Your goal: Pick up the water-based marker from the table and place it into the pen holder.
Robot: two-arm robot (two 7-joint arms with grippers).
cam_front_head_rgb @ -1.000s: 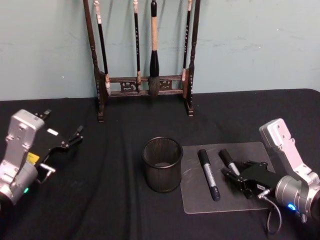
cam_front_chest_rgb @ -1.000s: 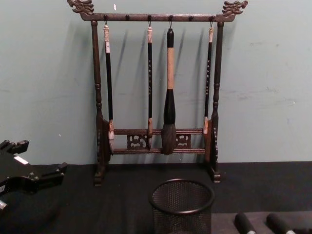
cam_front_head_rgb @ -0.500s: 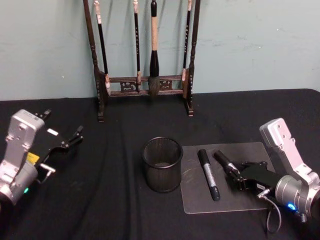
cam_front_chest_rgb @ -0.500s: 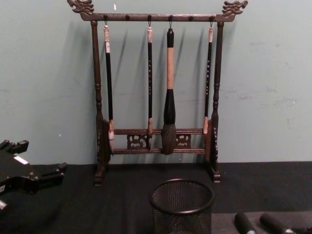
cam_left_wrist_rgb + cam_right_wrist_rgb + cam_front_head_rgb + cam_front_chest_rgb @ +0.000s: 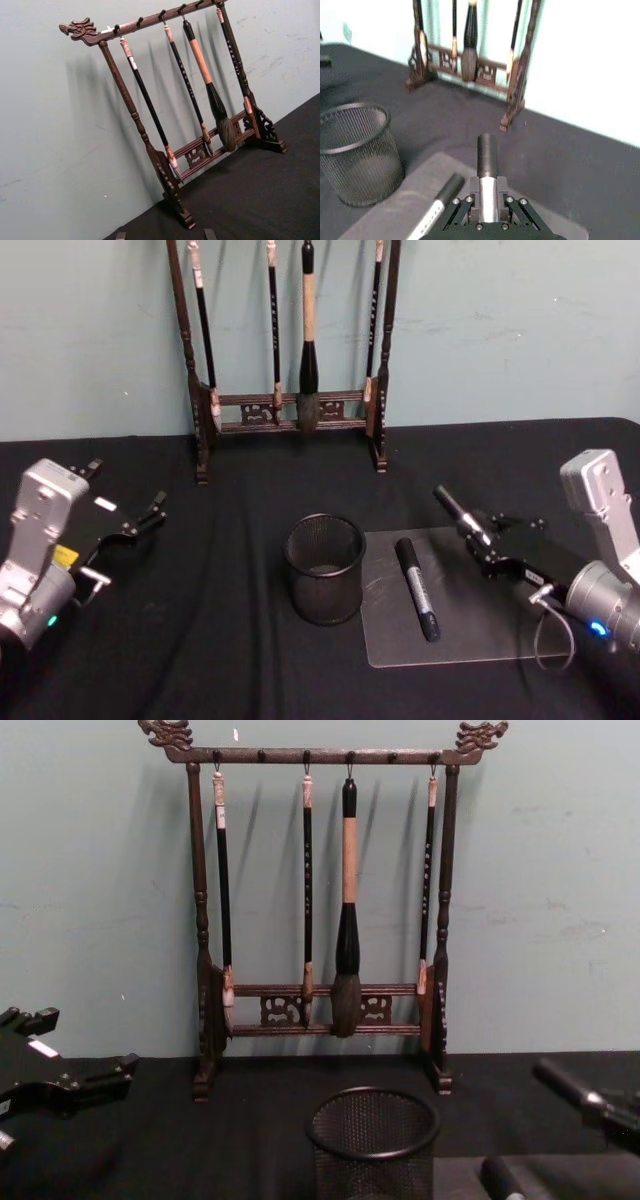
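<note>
**Marker lifted clear, now up in the air to the right of the pen holder**

Nearest you, the right gripper has risen and drawn back, away from the right side of the pen holder. Half a second ago it was low over the grey mat. Its fingers are clamped tight on the marker just behind its cap. The capped end sticks out forward and upward, angled towards the pen holder's side of the table. You can see in the chest view that the marker now hangs above the level of the pen holder's rim, where before it sat down at mat height.

So the pick-up looks done, and what is left is the carry and the drop. As I judge it, you need to bring the marker leftward over the mouth of the pen holder and tip it more upright before letting go.

A second marker lies flat on the mat just right of the pen holder, where it lay before.

Well to the left of the pen holder, the left gripper sits parked with its fingers spread and nothing in them.

Behind the pen holder, by the wall, stands the brush rack.
</note>
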